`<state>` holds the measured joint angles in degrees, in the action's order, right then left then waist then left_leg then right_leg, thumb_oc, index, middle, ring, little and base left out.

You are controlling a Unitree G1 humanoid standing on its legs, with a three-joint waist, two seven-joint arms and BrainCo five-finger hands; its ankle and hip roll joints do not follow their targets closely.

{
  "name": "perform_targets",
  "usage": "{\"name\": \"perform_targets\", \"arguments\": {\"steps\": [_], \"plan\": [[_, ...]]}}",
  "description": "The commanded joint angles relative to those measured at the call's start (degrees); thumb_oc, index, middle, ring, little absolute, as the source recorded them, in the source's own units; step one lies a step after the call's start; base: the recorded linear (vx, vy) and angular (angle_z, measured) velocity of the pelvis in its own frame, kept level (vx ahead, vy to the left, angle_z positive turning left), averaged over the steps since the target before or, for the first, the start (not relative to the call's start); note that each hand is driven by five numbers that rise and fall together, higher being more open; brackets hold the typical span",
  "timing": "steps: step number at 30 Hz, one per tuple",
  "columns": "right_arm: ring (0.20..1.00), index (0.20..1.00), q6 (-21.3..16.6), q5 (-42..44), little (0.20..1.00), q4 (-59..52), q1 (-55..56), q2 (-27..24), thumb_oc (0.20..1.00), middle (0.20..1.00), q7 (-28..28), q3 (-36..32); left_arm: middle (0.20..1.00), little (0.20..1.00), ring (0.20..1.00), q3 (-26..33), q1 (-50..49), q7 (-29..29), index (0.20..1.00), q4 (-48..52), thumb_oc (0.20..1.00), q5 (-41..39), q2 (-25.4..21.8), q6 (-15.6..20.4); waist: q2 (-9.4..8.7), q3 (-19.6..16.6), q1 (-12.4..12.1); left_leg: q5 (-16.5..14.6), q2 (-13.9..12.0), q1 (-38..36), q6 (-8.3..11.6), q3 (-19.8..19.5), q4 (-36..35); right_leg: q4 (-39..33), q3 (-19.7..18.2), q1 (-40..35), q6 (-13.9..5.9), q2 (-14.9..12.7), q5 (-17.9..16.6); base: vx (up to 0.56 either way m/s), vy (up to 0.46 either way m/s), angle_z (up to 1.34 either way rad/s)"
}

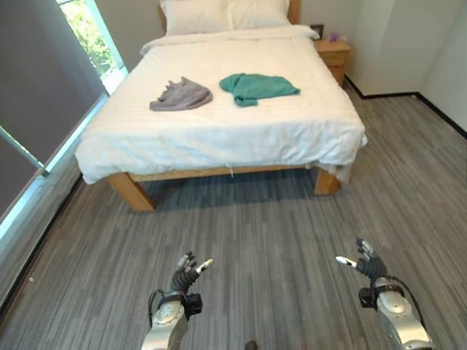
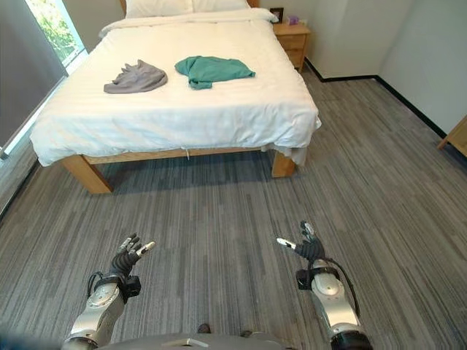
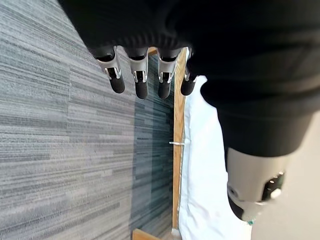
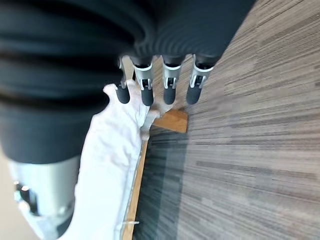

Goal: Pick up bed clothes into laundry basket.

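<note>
Two garments lie on the white bed (image 1: 219, 131): a crumpled grey one (image 1: 181, 95) toward its left and a teal green one (image 1: 257, 87) near its middle. My left hand (image 1: 186, 273) hangs low over the floor at the lower left, fingers (image 3: 141, 82) straight and empty. My right hand (image 1: 368, 264) is at the lower right, fingers (image 4: 169, 87) straight, holding nothing. Both hands are far short of the bed and the clothes.
The bed stands on wooden legs (image 1: 131, 191) over grey plank flooring (image 1: 255, 233). Two pillows (image 1: 219, 13) lie at its head. A wooden nightstand (image 1: 333, 55) is at the back right. A window wall (image 1: 44, 95) runs along the left.
</note>
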<state>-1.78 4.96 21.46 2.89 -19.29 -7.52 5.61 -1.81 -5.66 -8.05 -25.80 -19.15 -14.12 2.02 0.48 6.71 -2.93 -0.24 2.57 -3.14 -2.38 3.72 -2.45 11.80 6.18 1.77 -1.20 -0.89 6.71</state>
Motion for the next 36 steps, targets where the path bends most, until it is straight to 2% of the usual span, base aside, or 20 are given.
{"name": "perform_targets", "arguments": {"steps": [1,4,8,11,12,14,16,17,18,19,20,22,25,26,27,28,29,30,33,36], "plan": [[1.000,1.000,-2.2,-1.3,1.000,-1.1,-2.9,1.5,1.000,1.000,-0.8,2.0,1.000,1.000,1.000,3.5,2.9,-1.7,1.000,4.4,1.000,0.5,-4.7,2.0,-2.59,3.3,-1.6,0.9,1.4,0.0,-3.43,-3.8,0.7,15.6,-0.4,8.6,-3.41,-9.1,-18.0,0.04,0.220,-0.08],[1.000,1.000,-1.9,-0.6,1.000,-1.6,-1.3,2.8,1.000,1.000,-0.3,1.5,1.000,1.000,1.000,3.7,3.3,-1.8,1.000,4.8,1.000,1.7,-5.3,1.6,-2.43,4.8,-0.2,0.3,0.9,-2.2,-3.51,-5.9,0.7,19.1,-1.2,15.7,-4.10,-7.4,-19.3,0.22,0.047,-0.08],[1.000,1.000,-1.8,-0.3,1.000,-2.0,-0.5,2.4,1.000,1.000,0.1,1.0,1.000,1.000,1.000,3.6,4.2,-1.9,1.000,4.2,1.000,1.3,-4.9,2.0,-2.78,5.7,3.2,-2.7,0.3,-9.3,-1.87,-9.5,-1.8,4.9,1.1,19.1,-4.69,-7.0,-20.6,0.39,-0.081,0.41],[1.000,1.000,-1.8,0.0,1.000,-2.5,-0.5,1.7,1.000,1.000,-0.2,0.5,1.000,1.000,1.000,2.7,6.5,-1.7,1.000,1.6,1.000,1.8,-4.8,1.8,-2.90,5.9,6.7,-5.6,-1.5,-15.0,-0.21,-13.6,-2.6,-9.8,0.1,20.9,-6.36,-3.6,-24.1,0.56,-0.110,0.67],[1.000,1.000,-1.8,0.2,1.000,-3.4,-0.3,1.8,1.000,1.000,-0.4,-0.4,1.000,1.000,1.000,2.5,6.8,-1.7,1.000,1.6,1.000,2.5,-4.1,1.7,-3.21,5.1,7.7,-6.5,-2.5,-18.3,0.53,-14.9,-2.6,-13.9,4.1,21.9,-7.46,-4.5,-27.1,0.75,-0.164,0.46],[1.000,1.000,-1.7,0.1,1.000,-5.0,0.3,1.4,1.000,1.000,0.1,-1.1,1.000,1.000,1.000,2.1,6.1,-0.9,1.000,2.5,1.000,2.2,-3.6,1.7,-3.77,3.9,8.3,-6.0,-2.9,-19.7,1.24,-16.0,-1.1,-12.7,6.9,20.0,-6.70,-5.7,-28.2,0.64,-0.179,0.59],[1.000,1.000,-2.1,0.0,1.000,-6.0,0.6,0.1,1.000,1.000,0.7,-1.3,1.000,1.000,1.000,1.0,5.2,-0.1,1.000,3.4,1.000,2.9,-3.5,1.6,-2.97,2.4,8.3,-2.6,-4.9,-18.0,4.32,-14.0,10.1,-9.7,8.0,17.8,-4.02,-4.7,-25.2,0.50,-0.152,0.64],[1.000,1.000,-2.1,0.0,1.000,-6.0,0.6,0.1,1.000,1.000,0.7,-1.3,1.000,1.000,1.000,1.1,5.2,-0.1,1.000,3.4,1.000,2.9,-3.5,1.6,-2.70,2.3,8.3,-3.0,-5.2,-18.0,4.31,-13.8,10.3,-9.6,8.1,17.9,-4.12,-4.4,-24.9,0.59,-0.214,0.54],[1.000,1.000,-2.2,0.3,1.000,-5.3,0.2,-0.9,1.000,1.000,0.6,-0.6,1.000,1.000,1.000,0.1,4.8,0.2,1.000,3.4,1.000,2.5,-2.6,1.2,-2.44,1.7,8.0,8.2,-6.2,-11.9,7.73,-10.4,30.4,-7.6,7.8,13.8,-0.82,-3.3,-20.6,0.62,-0.307,0.40],[1.000,1.000,-1.9,1.0,1.000,-5.9,-0.3,-1.4,1.000,1.000,0.3,-0.8,1.000,1.000,1.000,0.3,4.7,-0.1,1.000,4.5,1.000,1.6,-2.2,0.9,-3.62,2.1,7.5,11.6,-5.7,-6.6,8.60,-8.0,42.5,-7.5,8.2,11.1,0.86,-3.7,-19.1,0.75,-0.486,0.24],[1.000,1.000,-2.2,3.3,1.000,-6.1,-1.0,-1.3,1.000,1.000,-0.7,-1.2,1.000,1.000,1.000,0.1,4.9,0.1,1.000,5.5,1.000,-0.2,-2.0,1.2,-5.45,4.0,6.0,11.8,-4.3,1.6,7.92,-6.3,54.7,-8.2,7.3,8.2,2.67,-4.3,-17.7,0.44,-0.453,0.06],[1.000,1.000,-2.1,4.3,1.000,-5.3,-3.0,-1.8,1.000,1.000,-2.2,-1.3,1.000,1.000,1.000,-0.5,6.0,0.2,1.000,6.8,1.000,-0.2,-2.3,0.8,-6.60,6.4,3.1,7.9,-4.4,12.9,4.61,-4.5,61.5,-9.6,5.7,3.7,4.03,-3.0,-15.4,0.39,-0.345,-0.08],[1.000,1.000,-1.7,3.6,1.000,-6.2,-3.4,-2.7,1.000,1.000,-2.9,-2.4,1.000,1.000,1.000,-1.0,7.1,0.5,1.000,7.6,1.000,-0.2,-2.7,0.7,-6.98,6.9,1.2,7.1,-7.5,21.0,3.64,-0.3,55.6,-11.8,4.9,-0.5,4.14,-2.7,-13.9,0.40,-0.127,-0.56],[1.000,1.000,-1.9,3.6,1.000,-7.3,-3.5,-2.9,1.000,1.000,-3.7,-3.5,1.000,1.000,1.000,-1.7,8.2,0.9,1.000,8.5,1.000,-0.5,-3.0,1.0,-5.59,6.4,0.2,8.7,-10.7,23.1,5.04,4.5,40.5,-13.4,6.1,-3.9,3.18,-2.1,-12.4,0.52,-0.060,-0.27],[1.000,1.000,-1.9,3.6,1.000,-7.3,-3.5,-2.9,1.000,1.000,-3.7,-3.6,1.000,1.000,1.000,-1.8,8.2,0.9,1.000,8.5,1.000,-0.5,-3.0,1.0,-6.13,6.5,0.0,9.4,-10.1,22.5,4.89,5.1,39.3,-13.5,5.9,-3.9,3.09,-2.7,-12.5,0.71,0.074,-0.10],[1.000,1.000,-2.2,2.7,1.000,-8.4,-3.2,-3.1,1.000,1.000,-3.3,-3.9,1.000,1.000,1.000,-2.4,8.3,2.1,1.000,9.0,1.000,-0.7,-3.0,1.6,-4.59,5.4,-0.7,11.2,-9.4,22.3,5.37,6.5,27.6,-14.1,5.3,-5.5,2.16,-1.6,-11.4,0.35,0.077,-0.31],[1.000,1.000,-2.2,2.6,1.000,-8.4,-3.1,-3.2,1.000,1.000,-3.3,-3.9,1.000,1.000,1.000,-2.5,8.2,2.2,1.000,9.0,1.000,-0.7,-3.0,1.6,-4.92,5.5,-0.9,11.6,-9.0,21.5,5.36,6.9,26.6,-14.2,5.2,-5.8,2.05,-2.1,-11.3,0.78,0.160,-0.24],[1.000,1.000,-2.4,0.9,1.000,-9.1,-3.0,-3.4,1.000,1.000,-2.3,-4.0,1.000,1.000,1.000,-2.5,7.6,3.3,1.000,9.6,1.000,-0.4,-3.1,2.0,-3.92,4.1,-2.4,13.0,-6.7,20.8,5.22,7.1,13.6,-15.6,3.7,-9.4,1.16,-0.9,-9.9,0.61,0.101,0.03],[1.000,1.000,-2.4,0.5,1.000,-9.4,-3.3,-3.0,1.000,1.000,-1.7,-4.2,1.000,1.000,1.000,-2.4,7.4,3.8,1.000,10.0,1.000,0.5,-2.8,2.0,-3.91,2.9,-2.8,15.6,-5.8,19.2,5.67,11.9,8.0,-16.4,3.2,-13.6,0.65,-0.4,-9.2,0.59,0.064,-0.35],[1.000,1.000,-2.6,0.1,1.000,-11.1,-3.7,-1.7,1.000,1.000,0.0,-2.9,1.000,1.000,1.000,-2.0,6.2,4.8,1.000,10.6,1.000,1.2,-2.9,1.9,-4.51,0.4,-3.7,12.2,-3.2,13.7,2.16,12.6,4.6,-12.8,2.4,-14.6,-1.58,-2.5,-9.0,0.50,0.115,-0.07]]}}
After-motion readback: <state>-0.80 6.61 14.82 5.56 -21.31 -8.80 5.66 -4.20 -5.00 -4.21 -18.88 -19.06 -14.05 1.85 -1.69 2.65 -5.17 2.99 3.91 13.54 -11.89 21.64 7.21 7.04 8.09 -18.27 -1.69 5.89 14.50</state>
